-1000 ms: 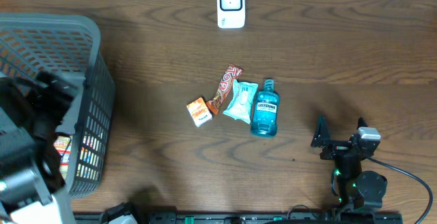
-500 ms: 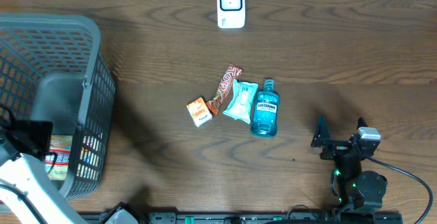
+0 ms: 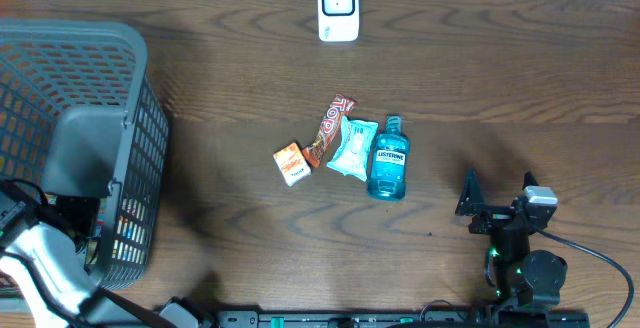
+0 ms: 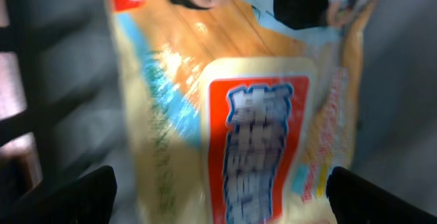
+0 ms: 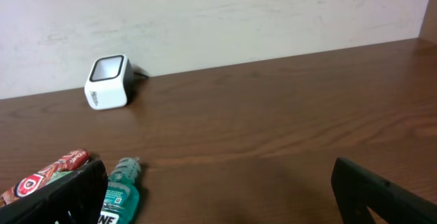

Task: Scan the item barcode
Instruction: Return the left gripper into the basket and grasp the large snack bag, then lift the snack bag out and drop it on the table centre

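Basket (image 3: 145, 158) at nine o'clock on the surface (image 3: 520, 78); scanner (image 3: 338, 8) at twelve o'clock; box (image 3: 291, 163), bar (image 3: 328, 128), packet (image 3: 353, 148), bottle (image 3: 388, 160) side by side at centre.

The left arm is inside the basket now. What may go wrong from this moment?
The open left gripper hangs over a flat, glossy snack packet; the fingers may slide off it. The arm works close to the basket wall, so lifting may snag there. No barcode shows on the packet's upper face, so the scanner may miss it.

Top-down overhead, low right-wrist: shared scanner (image 3: 338, 8)
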Robot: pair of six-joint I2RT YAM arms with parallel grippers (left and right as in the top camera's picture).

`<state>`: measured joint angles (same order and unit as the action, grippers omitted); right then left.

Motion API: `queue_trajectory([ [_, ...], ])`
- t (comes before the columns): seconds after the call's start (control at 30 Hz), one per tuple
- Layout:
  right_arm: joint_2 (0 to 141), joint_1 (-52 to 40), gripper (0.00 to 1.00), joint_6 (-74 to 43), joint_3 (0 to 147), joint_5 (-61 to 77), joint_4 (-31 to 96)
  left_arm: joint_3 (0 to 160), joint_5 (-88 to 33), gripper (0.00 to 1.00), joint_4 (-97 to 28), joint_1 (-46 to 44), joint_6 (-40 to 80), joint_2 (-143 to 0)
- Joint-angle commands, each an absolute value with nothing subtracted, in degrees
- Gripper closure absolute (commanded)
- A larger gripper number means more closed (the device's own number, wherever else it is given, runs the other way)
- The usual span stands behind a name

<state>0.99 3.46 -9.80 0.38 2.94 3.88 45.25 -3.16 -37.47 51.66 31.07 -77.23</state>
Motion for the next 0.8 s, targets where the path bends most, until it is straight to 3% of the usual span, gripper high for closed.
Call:
queue_trajectory([
  [0.0, 0.75, 2.96, 0.01, -9.15, 0.32, 2.70, 4.10, 44.93, -6.09, 0.02, -36.34, 51.90, 27.81, -82.35],
  [0.23, 0.75, 2.96, 0.01, -9.15, 0.32, 2.70, 4.10, 43.97, -7.55, 0.05, -34.83, 51.90, 27.83, -90.78],
  [0.37, 0.75, 2.96, 0.01, -9.15, 0.32, 2.70, 4.10, 43.55, -7.90, 0.53, -34.50, 51.90, 27.86, -91.24],
  [0.47, 0.75, 2.96, 0.01, -9.15, 0.32, 2.70, 4.10, 44.95, -11.14, 0.81, -34.63, 51.90, 27.64, -88.62],
  [0.53, 0.75, 2.96, 0.01, -9.15, 0.32, 2.70, 4.10, 46.19, -13.26, 0.92, -35.29, 51.90, 27.66, -86.21],
  [0.77, 0.75, 2.96, 0.01, -9.15, 0.32, 2.70, 4.10, 56.25, -25.43, 0.92, -37.39, 51.90, 27.94, -72.34],
])
